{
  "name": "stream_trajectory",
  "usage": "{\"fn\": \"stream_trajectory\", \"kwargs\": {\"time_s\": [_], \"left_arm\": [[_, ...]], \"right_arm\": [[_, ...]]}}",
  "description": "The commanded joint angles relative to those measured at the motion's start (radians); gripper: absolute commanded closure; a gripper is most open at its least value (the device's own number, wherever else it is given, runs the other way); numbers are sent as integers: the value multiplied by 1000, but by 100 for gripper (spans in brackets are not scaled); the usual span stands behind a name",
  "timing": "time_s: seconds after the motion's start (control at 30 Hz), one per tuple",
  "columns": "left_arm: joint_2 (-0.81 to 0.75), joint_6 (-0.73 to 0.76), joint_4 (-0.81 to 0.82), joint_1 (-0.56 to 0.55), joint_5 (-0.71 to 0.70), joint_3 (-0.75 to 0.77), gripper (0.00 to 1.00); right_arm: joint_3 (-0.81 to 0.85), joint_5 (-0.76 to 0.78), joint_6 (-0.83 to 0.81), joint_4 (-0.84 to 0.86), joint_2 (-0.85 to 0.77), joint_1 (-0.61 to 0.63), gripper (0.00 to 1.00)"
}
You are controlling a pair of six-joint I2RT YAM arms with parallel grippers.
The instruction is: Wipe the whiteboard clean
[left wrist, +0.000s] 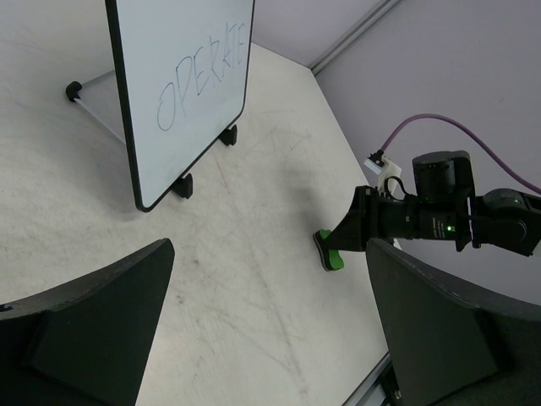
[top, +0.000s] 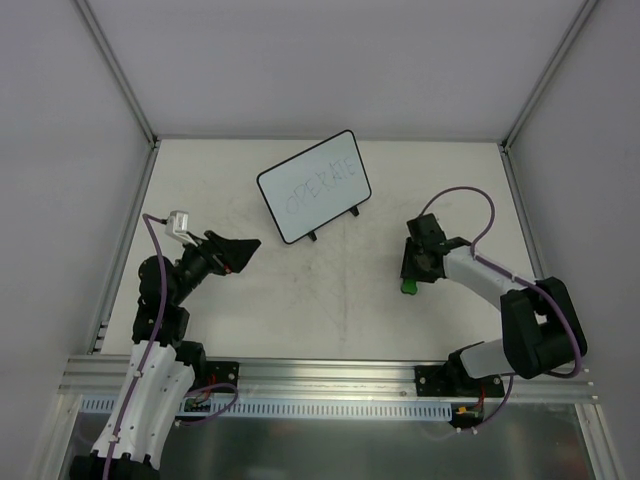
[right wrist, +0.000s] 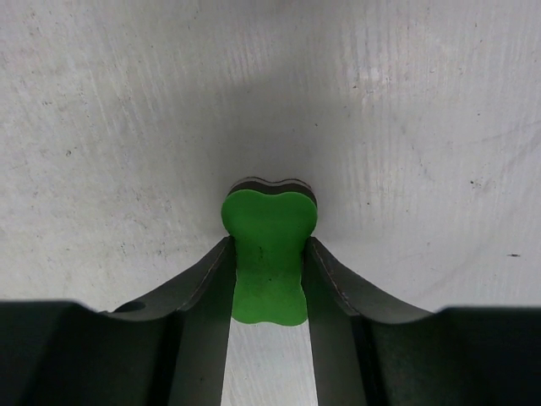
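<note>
The right pincer (right wrist: 269,247) squeezes the green eraser (right wrist: 269,224) on the desk (top: 300,310). The whiteboard (top: 313,187) stands farther back, to its left, slanted. The left pincer (top: 240,254), wide open and empty, is nearer.

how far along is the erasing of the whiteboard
Nothing looks done: the whiteboard shows its handwriting complete. In hand: the right gripper has its fingers against both sides of the green eraser, which lies on the table. The left gripper is open and holds nothing. Left to do: lift the eraser, carry it to the board and wipe the writing off.
</note>
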Motion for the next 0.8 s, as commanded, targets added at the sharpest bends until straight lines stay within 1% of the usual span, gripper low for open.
{"fn": "stream_trajectory", "kwargs": {"time_s": [0.0,0.03,0.07,0.1,0.17,0.27,0.33,0.37,0.5,0.53,0.63,0.67,0.77], "left_arm": [[16,16,73,-6,-12,2,1],[22,12,81,-6,-10,0,1],[36,4,90,-6,-7,-3,1],[42,-2,123,-6,-4,-6,1],[67,-19,159,-6,-4,-12,1],[114,-25,265,-6,-19,-26,1],[152,-33,333,-6,-33,-18,1],[201,-33,364,-6,-35,-16,1],[319,-30,504,-6,-18,2,1],[340,-25,560,-4,-13,3,1],[395,28,618,-3,-16,11,1],[404,61,622,0,-28,14,1],[447,94,685,14,-44,14,1]], "right_arm": [[41,29,12,-12,16,11,62],[41,29,12,-12,18,11,68],[39,30,14,-11,13,11,78],[39,32,16,-9,8,11,80],[44,32,6,-11,-2,12,80],[85,0,-12,-11,-18,12,92],[139,-34,-26,-11,-15,12,93],[157,-60,-32,-11,-12,12,95],[219,-71,-38,-22,-4,21,96],[225,-74,-44,-22,1,21,96],[263,-86,-55,-28,16,23,96],[277,-88,-67,-29,31,26,96],[341,-86,-83,-29,60,38,100]]}}
